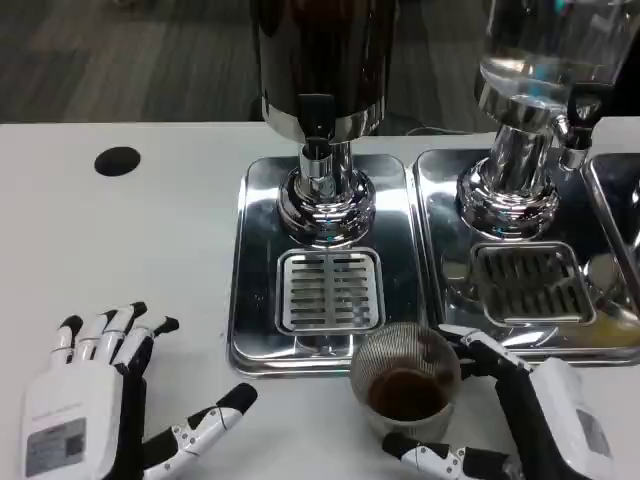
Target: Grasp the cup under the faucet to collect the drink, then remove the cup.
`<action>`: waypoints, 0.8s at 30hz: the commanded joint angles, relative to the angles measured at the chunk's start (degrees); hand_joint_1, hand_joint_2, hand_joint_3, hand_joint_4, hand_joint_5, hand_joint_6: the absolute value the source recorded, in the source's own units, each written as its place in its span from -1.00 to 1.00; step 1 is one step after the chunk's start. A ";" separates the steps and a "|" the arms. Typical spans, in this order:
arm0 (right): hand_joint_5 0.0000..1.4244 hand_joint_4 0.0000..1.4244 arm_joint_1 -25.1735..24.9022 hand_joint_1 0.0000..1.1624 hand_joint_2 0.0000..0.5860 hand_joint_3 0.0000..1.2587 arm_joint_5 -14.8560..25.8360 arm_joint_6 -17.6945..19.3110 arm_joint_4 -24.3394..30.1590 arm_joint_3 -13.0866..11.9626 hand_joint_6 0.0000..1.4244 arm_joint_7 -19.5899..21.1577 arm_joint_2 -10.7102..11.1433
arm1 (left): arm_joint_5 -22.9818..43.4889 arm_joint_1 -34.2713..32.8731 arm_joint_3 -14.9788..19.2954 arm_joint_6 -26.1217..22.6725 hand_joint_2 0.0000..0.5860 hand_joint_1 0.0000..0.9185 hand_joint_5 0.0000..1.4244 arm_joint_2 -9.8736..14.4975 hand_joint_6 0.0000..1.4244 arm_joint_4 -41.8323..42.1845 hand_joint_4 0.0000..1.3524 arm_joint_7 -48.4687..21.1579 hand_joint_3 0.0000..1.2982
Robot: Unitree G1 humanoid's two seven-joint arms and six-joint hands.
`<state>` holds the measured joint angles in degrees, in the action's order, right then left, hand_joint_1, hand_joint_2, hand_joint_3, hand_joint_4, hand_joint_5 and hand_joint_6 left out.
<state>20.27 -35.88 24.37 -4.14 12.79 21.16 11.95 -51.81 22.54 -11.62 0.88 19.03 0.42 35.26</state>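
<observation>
right hand [540,420]: grips cup [405,385] | left hand [95,400]: fingers spread, empty

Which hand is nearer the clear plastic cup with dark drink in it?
Right. The right hand wraps its fingers around the clear plastic cup at the tray's front edge. The left hand lies open on the table, well off to the cup's left.

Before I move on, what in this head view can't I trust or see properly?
- Right hand: wrist and lower part cut off by the bottom edge; contact with the cup is partly hidden by the cup itself.
- Left hand: cut off by the bottom edge.
- Dark dispenser and clear dispenser: tops cut off by the top edge, so fill levels are unknown.
- Right drip tray: runs off the right edge.
</observation>
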 commanded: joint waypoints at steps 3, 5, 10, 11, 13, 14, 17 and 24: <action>-0.33 -0.15 -2.02 0.44 -0.27 -0.10 1.04 1.86 -1.64 -0.17 -0.45 1.10 -0.07 | -0.01 0.64 0.09 -0.05 -0.75 -1.00 -0.80 -0.03 -0.91 0.08 -1.00 0.63 -0.45; -0.35 -0.19 -2.50 0.43 -0.27 -0.15 1.38 1.78 -2.60 -0.26 -0.47 0.88 0.01 | 0.02 0.69 0.13 -0.04 -0.75 -1.00 -0.80 0.01 -0.91 0.06 -1.00 0.62 -0.45; -0.40 -0.28 -3.04 0.43 -0.27 -0.26 1.82 1.82 -3.64 -0.29 -0.49 0.57 0.36 | 0.09 0.54 0.25 0.00 -0.73 -1.00 -0.80 -0.06 -0.91 0.05 -1.00 0.84 -0.45; -0.40 -0.30 -3.11 0.43 -0.27 -0.27 1.83 1.61 -3.66 -0.26 -0.50 0.30 0.43 | 0.07 0.51 0.26 -0.02 -0.73 -1.00 -0.79 -0.10 -0.91 0.09 -1.00 0.89 -0.45; -0.44 -0.36 -3.48 0.42 -0.28 -0.33 2.56 1.38 -4.15 -0.23 -0.52 -0.78 0.60 | -0.01 0.38 0.19 -0.10 -0.72 -1.00 -0.79 -0.16 -0.91 0.17 -1.00 0.84 -0.45; -0.45 -0.36 -3.60 0.41 -0.29 -0.36 2.85 1.38 -4.36 -0.23 -0.53 -1.11 0.67 | 0.00 0.34 0.16 -0.11 -0.72 -1.00 -0.79 -0.19 -0.91 0.18 -1.00 0.80 -0.45; -0.49 -0.39 -3.87 0.39 -0.32 -0.40 3.31 1.68 -4.89 -0.18 -0.53 -1.71 1.15 | 0.01 0.22 0.03 -0.09 -0.70 -1.00 -0.79 -0.23 -0.91 -0.17 -1.00 0.73 -0.45; -0.65 -0.55 -3.81 0.31 -0.36 -0.46 3.80 2.35 -5.04 0.06 -0.60 -2.49 2.19 | -0.02 -0.03 -0.27 0.45 -0.69 -1.00 -0.78 -0.30 -0.91 -0.35 -1.00 1.19 -0.45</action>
<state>16.47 -32.10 25.92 -8.74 12.69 19.07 13.50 -51.81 22.61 -11.67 0.88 18.97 0.42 35.36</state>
